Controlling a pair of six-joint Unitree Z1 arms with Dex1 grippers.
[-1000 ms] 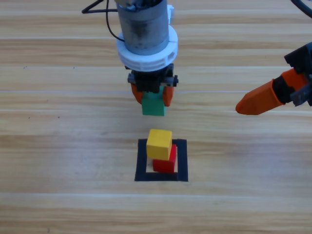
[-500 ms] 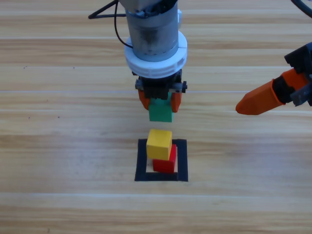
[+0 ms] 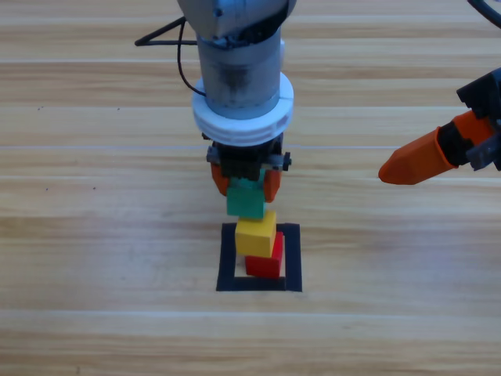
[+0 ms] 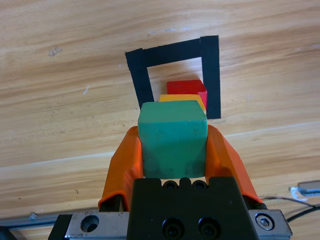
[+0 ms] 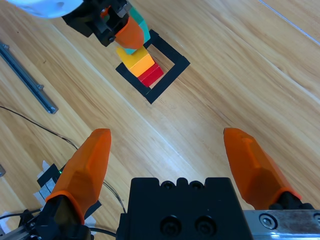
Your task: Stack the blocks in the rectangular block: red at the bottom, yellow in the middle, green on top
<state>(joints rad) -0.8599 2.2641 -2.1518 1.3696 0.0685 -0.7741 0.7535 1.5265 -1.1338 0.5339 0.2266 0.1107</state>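
Observation:
My left gripper (image 3: 246, 182) is shut on the green cube (image 3: 246, 198), which hangs in the air just behind and above the stack. The yellow cube (image 3: 256, 235) sits on the red cube (image 3: 266, 262) inside the black tape rectangle (image 3: 229, 258). In the left wrist view the green cube (image 4: 172, 137) fills the space between the jaws, with the yellow cube (image 4: 182, 98), the red cube (image 4: 186, 87) and the tape rectangle (image 4: 140, 75) beyond it. My right gripper (image 5: 170, 150) waits at the right edge, open, and sees the stack (image 5: 136, 59) far off.
Bare wooden table surrounds the rectangle. The right gripper's orange jaw (image 3: 419, 160) points in from the right edge, well away from the stack. A black cable (image 3: 160, 35) loops behind the left arm.
The left gripper has come toward the stack with the green cube and now hangs close over the yellow cube's back edge. The right arm has held still.

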